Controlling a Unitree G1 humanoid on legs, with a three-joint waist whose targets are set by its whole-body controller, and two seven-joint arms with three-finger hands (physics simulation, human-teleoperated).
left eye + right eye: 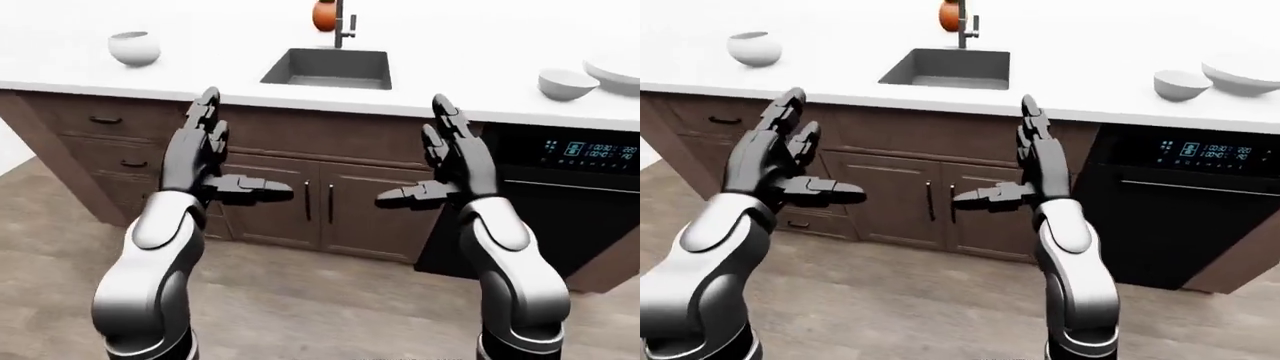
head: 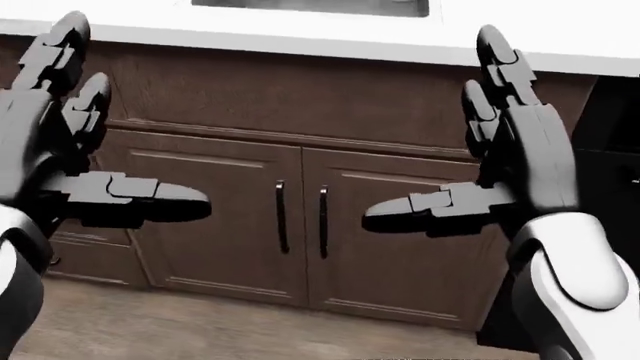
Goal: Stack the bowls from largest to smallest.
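Note:
Three white bowls stand on the white counter [image 1: 230, 45]. One rounded bowl [image 1: 133, 47] is at the left end. A smaller bowl [image 1: 566, 83] and a wide shallow bowl [image 1: 615, 73], cut off by the view's edge, are at the right end, close together. My left hand [image 1: 240, 150] and right hand [image 1: 412, 154] are both open and empty. They are raised with fingers up and thumbs pointing inward, below the counter's edge, over the cabinet doors. Neither hand is near any bowl.
A grey sink [image 1: 328, 67] with a dark faucet [image 1: 345, 26] is set in the counter's middle, with an orange round object [image 1: 324, 15] beside the faucet. Brown cabinet doors [image 1: 320, 202] lie below, drawers [image 1: 105, 120] to the left, and a black appliance [image 1: 560, 202] to the right.

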